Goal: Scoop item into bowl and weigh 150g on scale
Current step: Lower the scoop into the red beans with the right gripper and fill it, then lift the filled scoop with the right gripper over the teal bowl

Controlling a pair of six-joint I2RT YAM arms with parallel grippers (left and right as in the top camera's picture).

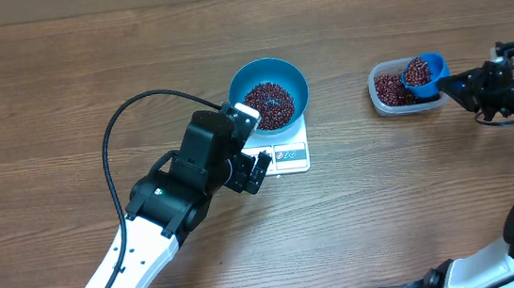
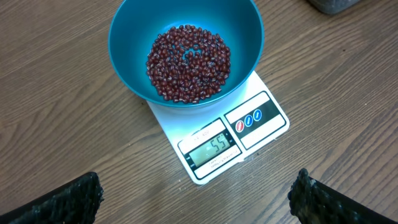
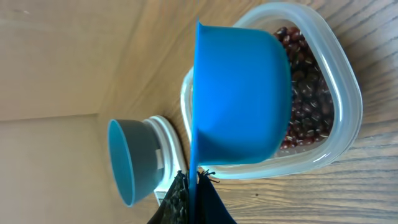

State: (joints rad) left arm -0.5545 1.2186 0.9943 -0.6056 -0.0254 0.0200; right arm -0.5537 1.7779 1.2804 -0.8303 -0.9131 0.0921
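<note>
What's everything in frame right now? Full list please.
scale: one, white, on the table, display lit.
bowl: one, bright blue, sitting on the scale.
tub: one, clear plastic, on the table, apart from the scale on the right arm's side.
scoop: one, blue, partly full, held over the tub.
beans: many, dark red-brown, in the bowl, the tub and the scoop.
table: one, brown wood grain, under everything.
left tool: one, black, open, by the scale's display edge.
right tool: one, black, shut on the scoop's handle.
</note>
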